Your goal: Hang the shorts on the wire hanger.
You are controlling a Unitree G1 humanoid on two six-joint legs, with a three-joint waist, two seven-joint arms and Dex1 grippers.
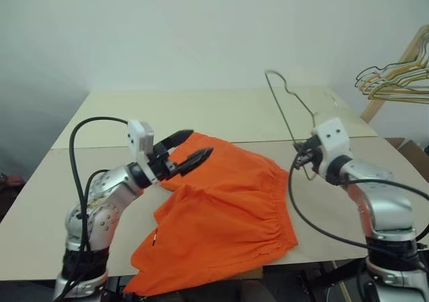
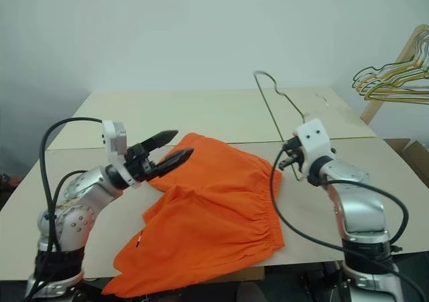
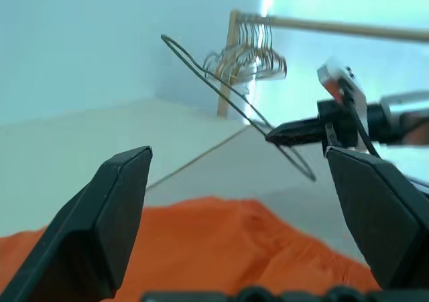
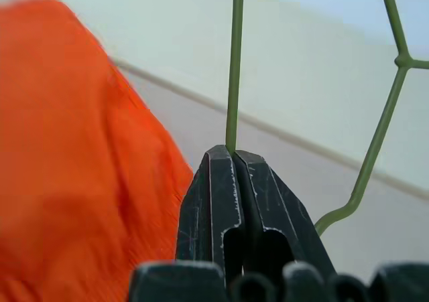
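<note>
Right wrist view: right hand (image 4: 234,156) pinched on wire hanger (image 4: 234,61).

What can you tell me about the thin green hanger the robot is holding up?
The wire hanger is one thin, dark olive-green wire bent into a triangle with a curved hook. It is lifted off the table and stands tilted, one corner uppermost. The right gripper is shut on one of its straight wires. It hangs in the air beside the orange shorts, not touching them.
</note>
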